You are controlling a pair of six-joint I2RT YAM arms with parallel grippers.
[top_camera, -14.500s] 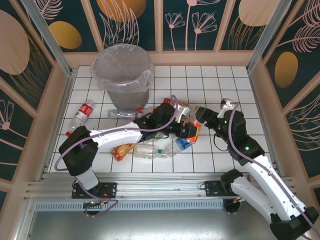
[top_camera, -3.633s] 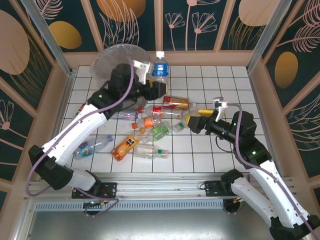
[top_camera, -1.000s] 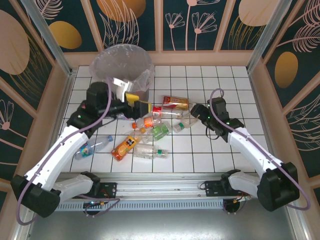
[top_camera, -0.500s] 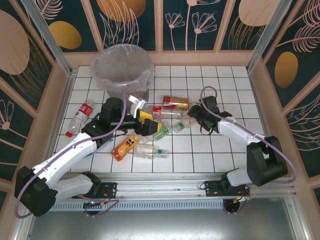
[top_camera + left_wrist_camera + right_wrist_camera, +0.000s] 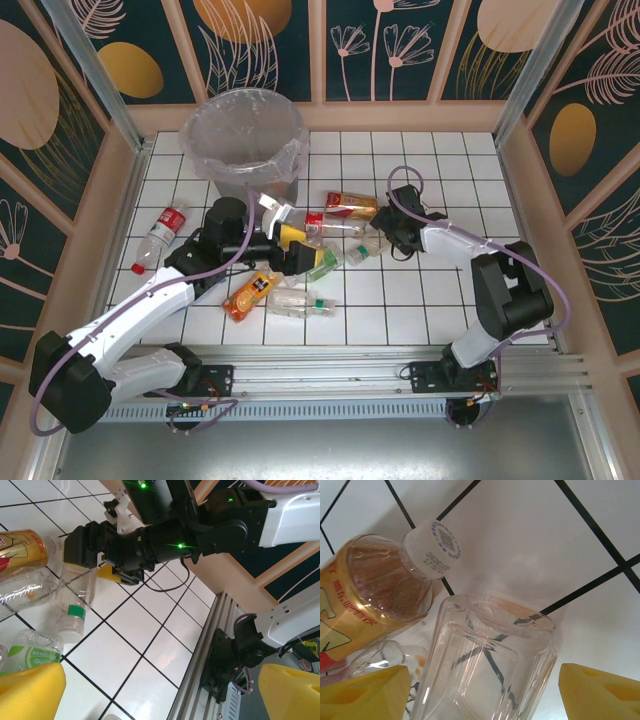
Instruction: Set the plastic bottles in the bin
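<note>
The clear bottle (image 5: 490,660) is lying on its side right of centre on the desk (image 5: 455,170), at the right edge of the heap, its base facing the right wrist camera. I judge it is being picked because it is lying loose there, with room on both sides. The right gripper (image 5: 484,680) is sitting low over it for that reason, part open. Its yellow fingers (image 5: 365,690) are standing one on each side, close to the walls. No squeeze is showing, so I judge the bottle is not yet held.

The bottle is looking empty, see-through and label-free, with flat thin walls that will likely dent under pressure.

Just beside it, at the upper left of the wrist view, the gold bottle (image 5: 380,595) is pointing its white cap at the base. The other bottles (image 5: 300,285) are lying scattered across the centre of the top view, and a red bottle (image 5: 163,228) is lying alone at the left.

The left gripper (image 5: 293,248) is hanging over the heap's left part, spread wide and holding nothing.

The bin (image 5: 245,130) is standing at the upper left, well apart from the clear bottle.
</note>
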